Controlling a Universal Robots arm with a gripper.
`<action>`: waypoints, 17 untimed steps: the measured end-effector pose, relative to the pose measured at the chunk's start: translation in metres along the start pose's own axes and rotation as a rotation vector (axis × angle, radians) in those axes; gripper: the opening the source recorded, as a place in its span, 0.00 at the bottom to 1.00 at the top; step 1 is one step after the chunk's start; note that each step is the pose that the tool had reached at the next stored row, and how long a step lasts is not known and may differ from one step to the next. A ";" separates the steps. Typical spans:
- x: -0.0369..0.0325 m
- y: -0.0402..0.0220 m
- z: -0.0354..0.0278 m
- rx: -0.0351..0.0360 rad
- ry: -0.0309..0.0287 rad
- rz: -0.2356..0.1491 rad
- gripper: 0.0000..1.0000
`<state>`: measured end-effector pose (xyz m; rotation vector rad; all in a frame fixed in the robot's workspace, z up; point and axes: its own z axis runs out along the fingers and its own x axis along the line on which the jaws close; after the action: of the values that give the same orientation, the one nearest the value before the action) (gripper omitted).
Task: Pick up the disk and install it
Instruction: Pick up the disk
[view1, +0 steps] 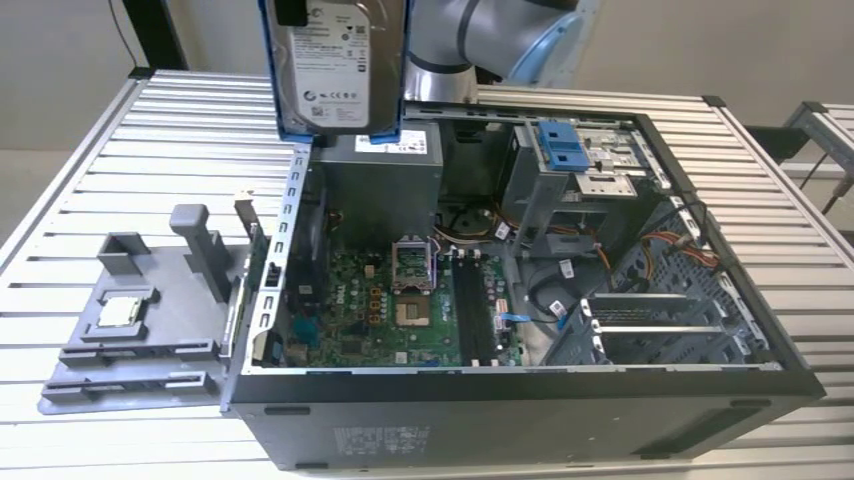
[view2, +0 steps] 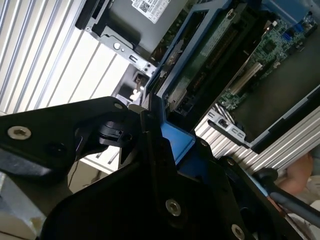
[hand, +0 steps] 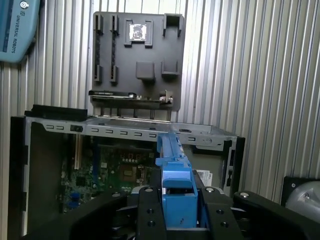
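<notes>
Exterior view's left: a grey plastic tray (view1: 134, 375) is lying flat on the ribbed metal counter (view1: 80, 150). A small square silver chip (view1: 120, 310) is sitting in one of its pockets.

Just right of the tray, and higher: the disk (view1: 338, 65) is hanging upright with its long axis vertical. Its white label is facing the camera, and a blue plastic rail is running down both long edges. It is hovering over the left wall of the open case (view1: 534, 420), apart from it.

The pincer (hand: 176, 205) is clenching the disk. In the first wrist view, black fingers (hand: 149, 212) are pressing on either side of the blue rail. In the second wrist view, the disk's green circuit underside is facing the camera.

Inside the case: a green board (view1: 400, 310) is lying flat between bare grey steel walls.

Farther to the exterior view's right: a grey metal cage (view1: 617, 158) with a blue latch is sitting well apart from the disk and lower. Judging from this, the disk is lying up and to the left of its likely seat.
</notes>
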<state>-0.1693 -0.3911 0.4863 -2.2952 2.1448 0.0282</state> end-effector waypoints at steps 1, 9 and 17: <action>0.0014 -0.0020 0.0000 0.0000 0.0000 0.000 0.00; 0.0184 -0.0158 -0.0004 -0.0011 -0.0001 0.000 0.00; 0.0289 -0.0229 -0.0006 -0.0015 -0.0002 0.000 0.00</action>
<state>-0.1445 -0.4184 0.4862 -2.2958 2.1455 0.0301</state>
